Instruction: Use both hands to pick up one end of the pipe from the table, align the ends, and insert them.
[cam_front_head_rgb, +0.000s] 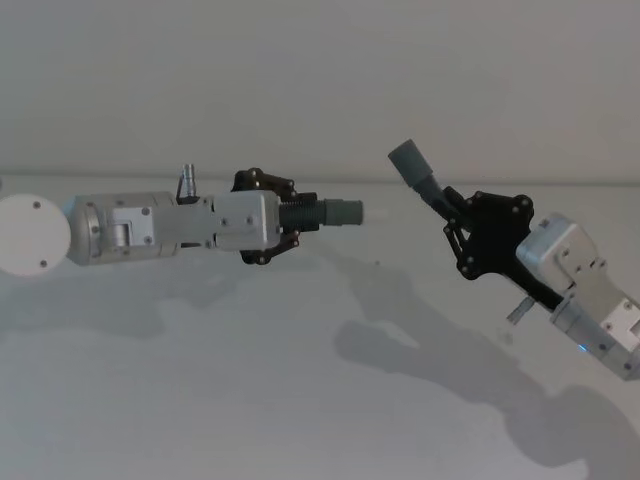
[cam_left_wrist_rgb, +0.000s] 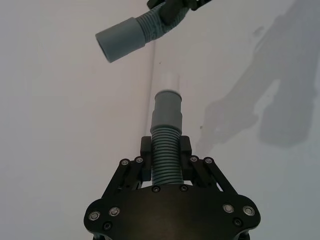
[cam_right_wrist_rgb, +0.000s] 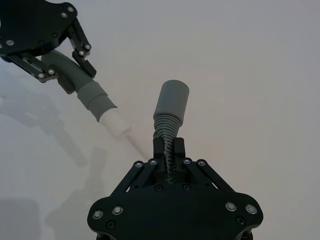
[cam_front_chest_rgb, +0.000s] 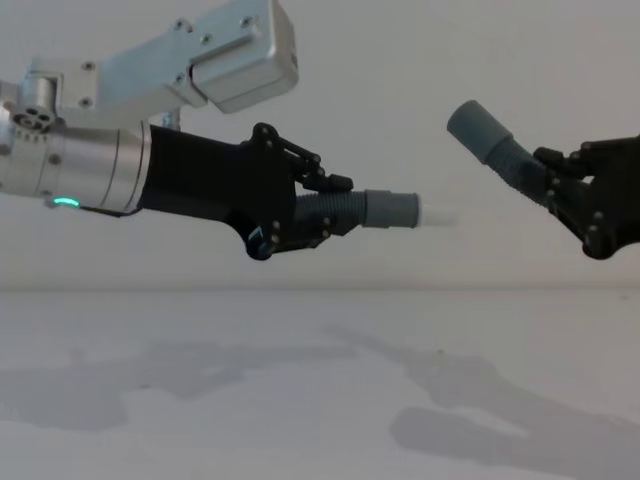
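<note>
Grey pale-tipped piece (cam_front_head_rgb: 340, 212) gripped level in your left gripper (cam_front_head_rgb: 297, 215) jaws | wide-cuffed piece (cam_front_head_rgb: 433, 189) gripped in right gripper (cam_front_head_rgb: 452, 207) jaws | its cuff (cam_front_head_rgb: 408, 160) ahead of left jaws, tilted off-axis, apart.

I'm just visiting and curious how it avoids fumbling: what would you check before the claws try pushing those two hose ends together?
1. Left claw shut on left hose piece: ok.
2. Right claw shut on right hose piece: ok.
3. Both pieces off the table: ok.
4. Pale tip lined up with wide cuff: not ok; the cuff angles upward, higher than the tip.
5. Ends inserted: not ok; a gap separates them.
</note>
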